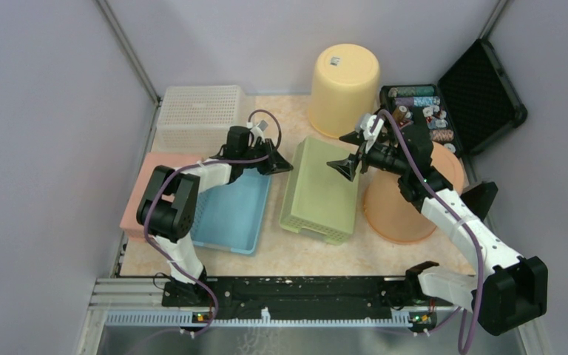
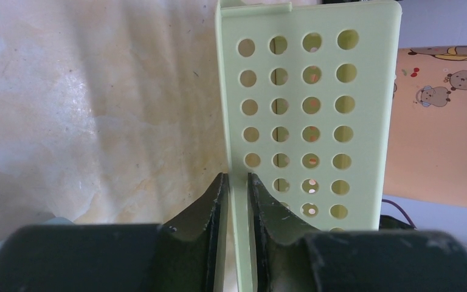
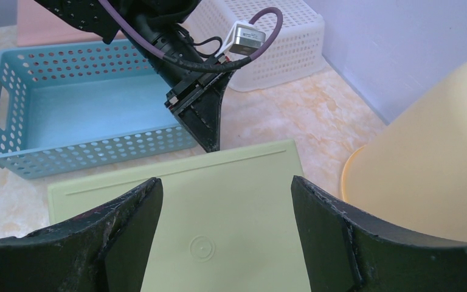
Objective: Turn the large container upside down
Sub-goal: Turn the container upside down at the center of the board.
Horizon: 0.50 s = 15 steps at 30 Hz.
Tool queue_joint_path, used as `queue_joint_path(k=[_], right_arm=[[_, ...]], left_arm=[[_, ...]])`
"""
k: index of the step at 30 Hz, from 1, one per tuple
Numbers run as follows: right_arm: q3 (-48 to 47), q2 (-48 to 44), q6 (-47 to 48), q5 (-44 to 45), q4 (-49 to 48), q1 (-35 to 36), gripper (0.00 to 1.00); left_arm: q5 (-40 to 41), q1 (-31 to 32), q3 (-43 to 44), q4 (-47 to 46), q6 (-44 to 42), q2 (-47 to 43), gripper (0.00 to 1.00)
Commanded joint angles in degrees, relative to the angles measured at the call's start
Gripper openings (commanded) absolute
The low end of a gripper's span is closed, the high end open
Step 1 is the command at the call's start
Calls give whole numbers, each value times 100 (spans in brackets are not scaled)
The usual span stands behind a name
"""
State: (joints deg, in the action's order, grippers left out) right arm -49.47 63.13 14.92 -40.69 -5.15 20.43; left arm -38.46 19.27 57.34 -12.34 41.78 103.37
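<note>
1. Green container (image 1: pixel 319 188): mid-bench, flat base up, mouth down on the bench (image 1: pixel 303 255). It lies btwn the blue basket (image 1: pixel 229 211) on its L and the orange bucket (image 1: pixel 399 211) on its R, just beside both.
2. My left pincer (image 2: pixel 236 179): at the container's long L side, about a third of the way down from the far corner. The fingers (image 2: pixel 210 207) straddle a thin green edge next to the perforated wall, one on each side and v. close to it. I cannot tell whether they press it or stand just off it.
3. My right pincer (image 3: pixel 225 182): spread wide, hovering over the upturned base nr its far R end, apart from the container.
4. Blue basket: open side up, my left arm reaching across it. The pink box (image 1: pixel 137 200) sits just beside it on the L.
5. Far side of bench: white basket (image 1: pixel 196 111) at L; yellow bucket (image 1: pixel 344 85), base up, beyond the container's far end.
6. Black case (image 1: pixel 481 89): far-R corner, lid open, rows of small items inside, too small to identify.
7. Orange bucket: cartoon-bear print on its wall, seen in left wrist view.
</note>
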Motion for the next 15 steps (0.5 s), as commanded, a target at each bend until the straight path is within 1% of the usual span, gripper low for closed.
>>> queue_joint_path(k=[1, 15], right_arm=[[26, -81, 80, -137, -280, -31, 78], [34, -90, 90, -140, -276, -30, 78]], left_arm=[[47, 31, 190, -71, -127, -288, 24], [57, 41, 197, -67, -159, -265, 28]])
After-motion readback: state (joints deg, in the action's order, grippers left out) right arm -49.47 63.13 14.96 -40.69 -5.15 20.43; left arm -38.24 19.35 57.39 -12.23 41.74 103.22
